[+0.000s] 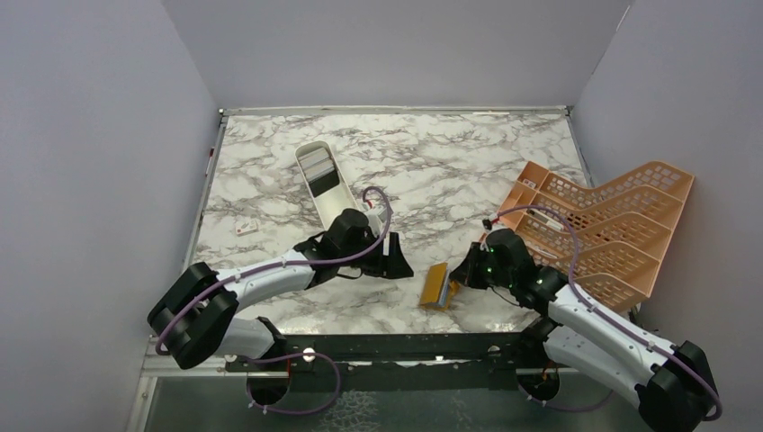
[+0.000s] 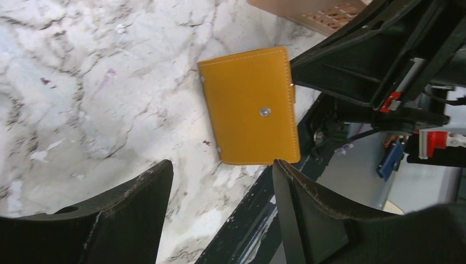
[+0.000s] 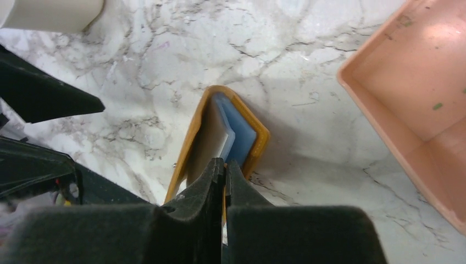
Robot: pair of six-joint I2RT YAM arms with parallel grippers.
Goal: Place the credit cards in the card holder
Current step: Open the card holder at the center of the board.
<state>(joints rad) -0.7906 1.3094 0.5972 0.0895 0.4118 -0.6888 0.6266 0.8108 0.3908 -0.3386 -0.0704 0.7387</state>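
Open worktop [image 1: 450, 171] stretches beyond the card holder [image 1: 438, 286]. The orange lattice rack [image 1: 612, 225] closes off the right side. The white oval tray [image 1: 326, 187] stands at far left-centre.

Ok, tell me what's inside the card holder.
Between the half-open flaps of the card holder, a pale blue card shows. The right gripper covers the near part, so other cards cannot be seen.

The left arm [image 1: 261, 283] and right arm [image 1: 598, 337] have white shells, black joints, looping purple cables [image 1: 389, 220] and black fingers [image 2: 126, 220].
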